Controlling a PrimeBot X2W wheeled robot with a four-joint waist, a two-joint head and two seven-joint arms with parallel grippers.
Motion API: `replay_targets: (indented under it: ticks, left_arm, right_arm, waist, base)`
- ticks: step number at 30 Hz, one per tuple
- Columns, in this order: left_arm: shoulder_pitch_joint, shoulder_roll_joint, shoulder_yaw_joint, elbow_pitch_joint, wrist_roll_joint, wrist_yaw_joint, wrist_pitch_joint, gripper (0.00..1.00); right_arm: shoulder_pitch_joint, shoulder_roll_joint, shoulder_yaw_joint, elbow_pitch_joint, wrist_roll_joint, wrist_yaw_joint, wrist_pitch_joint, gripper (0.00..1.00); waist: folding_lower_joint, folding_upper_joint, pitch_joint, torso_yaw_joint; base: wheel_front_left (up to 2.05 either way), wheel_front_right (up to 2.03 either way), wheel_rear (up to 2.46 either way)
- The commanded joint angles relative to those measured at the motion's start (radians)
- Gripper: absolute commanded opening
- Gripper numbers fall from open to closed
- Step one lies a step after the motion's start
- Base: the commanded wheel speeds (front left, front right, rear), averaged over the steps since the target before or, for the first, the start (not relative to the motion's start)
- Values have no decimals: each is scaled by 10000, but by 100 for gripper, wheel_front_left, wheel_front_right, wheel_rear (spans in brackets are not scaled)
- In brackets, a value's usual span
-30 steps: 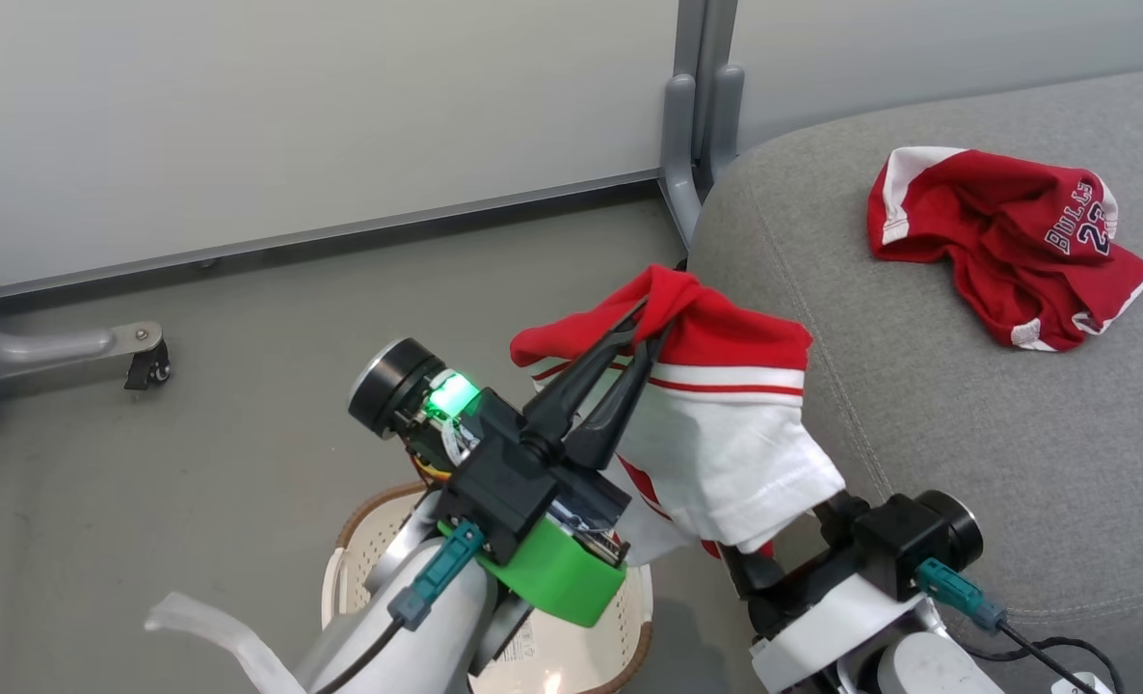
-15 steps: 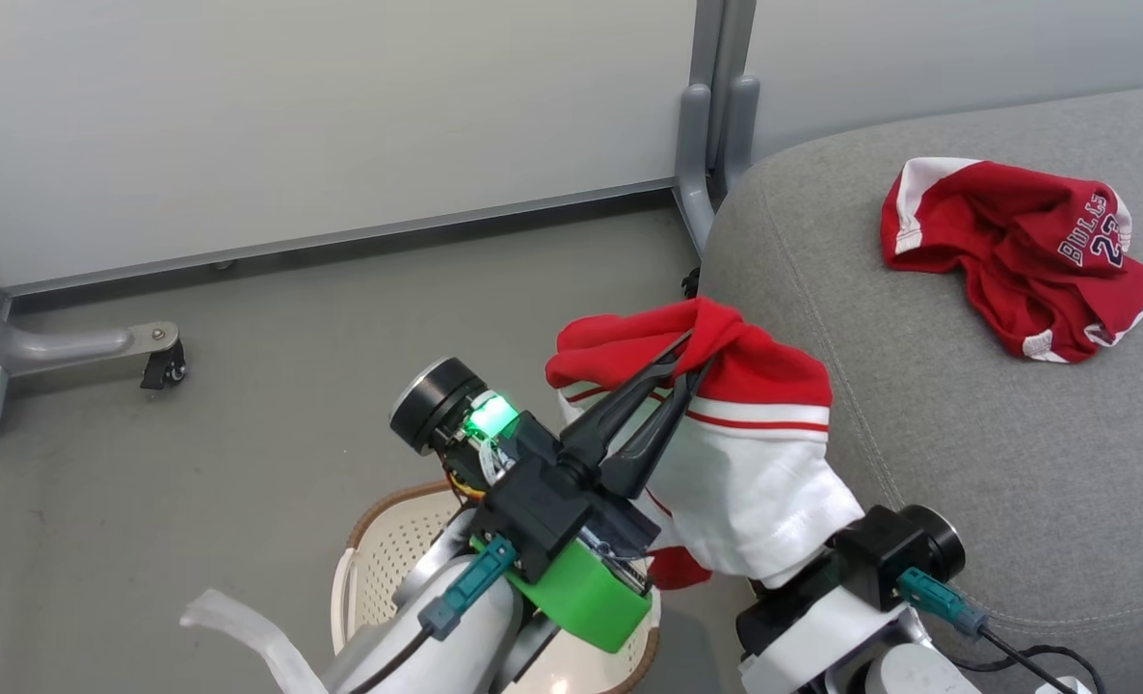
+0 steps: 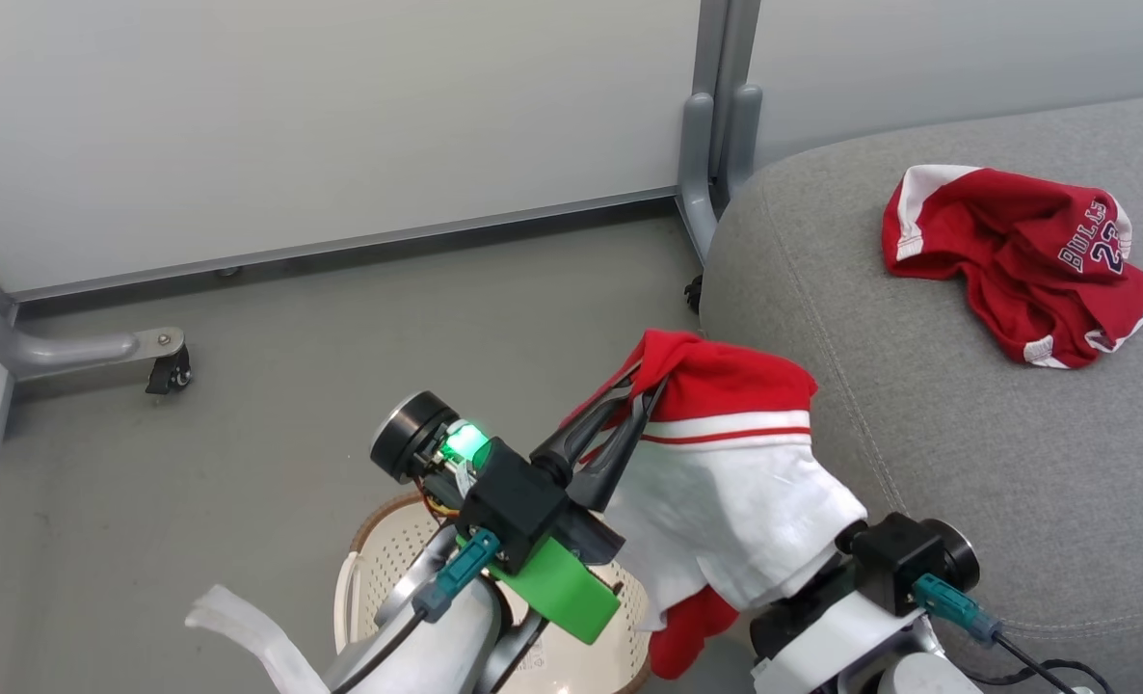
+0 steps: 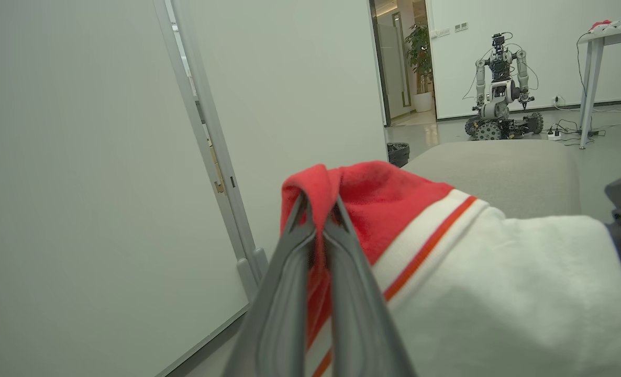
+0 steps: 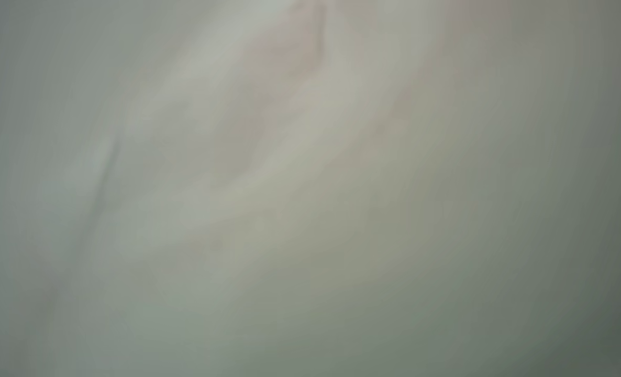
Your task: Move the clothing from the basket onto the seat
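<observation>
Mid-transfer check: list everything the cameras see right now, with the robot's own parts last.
red-and-white garment: one, red top edge with white panels, held in the air beside the seat's edge
"BULLS 23" garment: one, red with white trim, lying crumpled on the seat
seat: one, grey, right side
basket: one, cream with brown rim, on the floor under the left arm
partition post: one, grey, between pale panels at the back
caster leg: one, grey with black wheel, floor at left
other robot: one, grey, far across the room
left hand: one, dark, shut on the garment's red edge
right hand: one, dark, shut, fingers hidden under the white cloth
</observation>
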State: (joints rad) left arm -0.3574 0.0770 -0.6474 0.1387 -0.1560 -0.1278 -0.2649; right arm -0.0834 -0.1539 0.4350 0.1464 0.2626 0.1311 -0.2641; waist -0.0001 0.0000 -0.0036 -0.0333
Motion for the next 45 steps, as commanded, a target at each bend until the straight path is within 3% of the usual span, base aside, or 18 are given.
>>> replay_targets:
  ticks: [1,3,4,5,32,45]
  left_arm:
    - [152,17,37,110,-31,-43,9,0]
    - [179,42,60,326,-50,-44,10,0]
    - [151,37,68,362,-38,-44,9,33]
    - [154,32,101,457,-52,-30,10,100]
    - [145,-22,357,528,138,28,11,100]
    - [78,293,517,522,252,119,11,100]
  right_arm:
    - [138,10,-46,21,53,-7,-5,0]
    - [148,12,-71,28,72,-7,-5,0]
    - [139,9,-79,32,79,-7,-5,0]
    - [128,1,-84,38,87,-7,-5,0]
    - [-14,-9,-171,111,92,-7,-6,0]
    - [-289,164,-851,-753,-334,-7,-6,0]
  waist:
    - [1,0,-1,2]
    - [1,0,3,-1]
    - [1,0,9,-4]
    - [1,0,13,-8]
    - [1,0,193,-221]
    - [1,0,1012,-1581]
  base:
    - [0,0,0]
    - [0,0,0]
    - [0,0,0]
    - [0,0,0]
    - [0,0,0]
    - [0,0,0]
